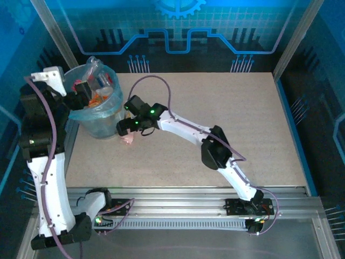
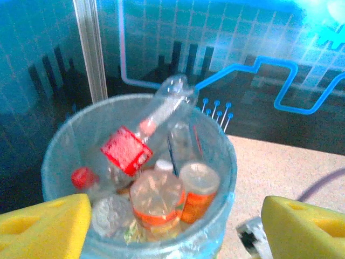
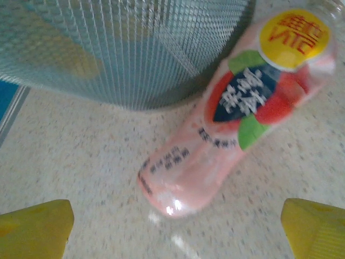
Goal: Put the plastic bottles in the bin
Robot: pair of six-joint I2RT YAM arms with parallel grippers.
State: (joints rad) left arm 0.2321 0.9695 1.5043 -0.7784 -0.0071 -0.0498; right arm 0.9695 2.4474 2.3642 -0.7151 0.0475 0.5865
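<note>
1. I work in a robotics lab cell, a boxed-in test station rather than a home or a shop.
2. My speckled beige worktop (image 1: pixel 215 135) sits inside a frame of bare aluminium posts (image 1: pixel 54 32), which rise at 11 and 1 o'clock in the top view.
3. At 12 o'clock, blue printed wall panels (image 1: pixel 242 21) carry circuit-trace lines and a gear emblem (image 1: pixel 180 5).
4. At 6 o'clock, a slotted aluminium rail (image 1: pixel 188 208) carries the bases of my left arm (image 1: pixel 48 178) and right arm (image 1: pixel 242 181), both white.
5. Purple cables (image 1: pixel 153 77) loop openly along the arms.
</note>
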